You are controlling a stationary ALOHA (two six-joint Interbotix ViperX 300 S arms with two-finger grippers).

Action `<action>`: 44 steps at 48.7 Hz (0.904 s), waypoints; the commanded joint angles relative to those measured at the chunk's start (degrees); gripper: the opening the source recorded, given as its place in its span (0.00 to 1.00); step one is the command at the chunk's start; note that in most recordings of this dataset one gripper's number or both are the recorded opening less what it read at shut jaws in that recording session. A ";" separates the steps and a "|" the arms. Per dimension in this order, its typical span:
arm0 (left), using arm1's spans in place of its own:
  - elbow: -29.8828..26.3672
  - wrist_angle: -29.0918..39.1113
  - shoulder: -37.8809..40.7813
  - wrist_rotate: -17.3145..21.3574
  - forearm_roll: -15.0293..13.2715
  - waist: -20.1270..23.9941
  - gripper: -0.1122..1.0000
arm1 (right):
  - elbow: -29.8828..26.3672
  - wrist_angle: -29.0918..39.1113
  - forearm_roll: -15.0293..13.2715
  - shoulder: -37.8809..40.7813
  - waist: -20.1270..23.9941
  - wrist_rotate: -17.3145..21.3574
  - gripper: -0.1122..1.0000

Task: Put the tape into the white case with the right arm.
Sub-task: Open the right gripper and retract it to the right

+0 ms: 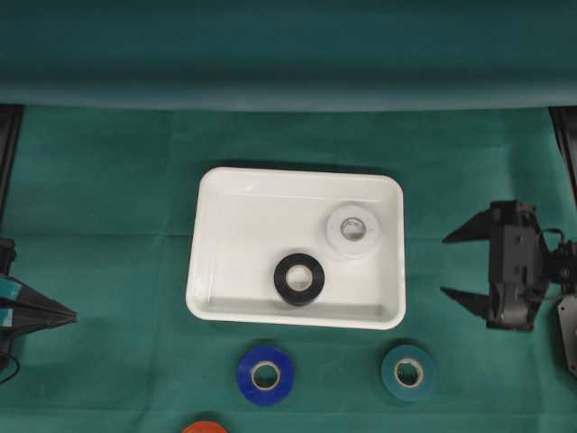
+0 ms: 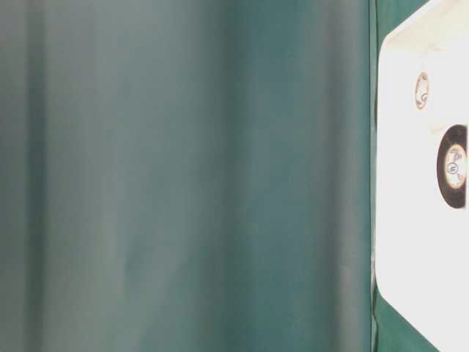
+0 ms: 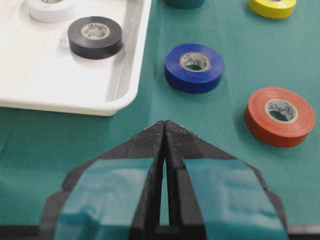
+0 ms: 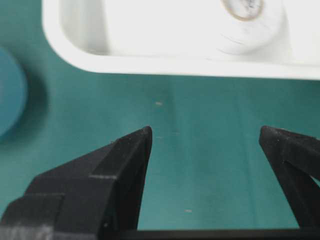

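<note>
The white case (image 1: 242,225) lies mid-table and holds a black tape roll (image 1: 299,278) and a white tape roll (image 1: 352,231). On the cloth in front of it lie a blue tape roll (image 1: 265,373), a teal tape roll (image 1: 408,372) and an orange tape roll (image 1: 205,428). My right gripper (image 1: 445,265) hangs open and empty, right of the case, fingers pointing at it. In the right wrist view the right gripper (image 4: 205,132) faces the case rim (image 4: 175,65) over bare cloth. My left gripper (image 3: 165,125) is shut on nothing at the left edge.
A yellow tape roll (image 3: 272,7) lies beyond the orange roll (image 3: 280,116) in the left wrist view. A green cloth backdrop (image 1: 288,54) rises behind the table. Black frame posts (image 1: 9,144) stand at both sides.
</note>
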 commanded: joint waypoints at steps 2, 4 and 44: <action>-0.70 -0.44 0.44 0.00 -0.18 0.09 0.10 | -0.18 -0.44 0.09 -0.09 3.34 0.26 0.76; -0.70 -0.44 0.44 0.00 -0.18 0.09 0.10 | 0.00 -0.53 0.09 -0.09 4.75 0.26 0.76; -0.62 -0.44 0.44 0.00 -0.18 0.35 0.10 | 0.97 -1.41 0.09 -0.44 21.27 0.62 0.76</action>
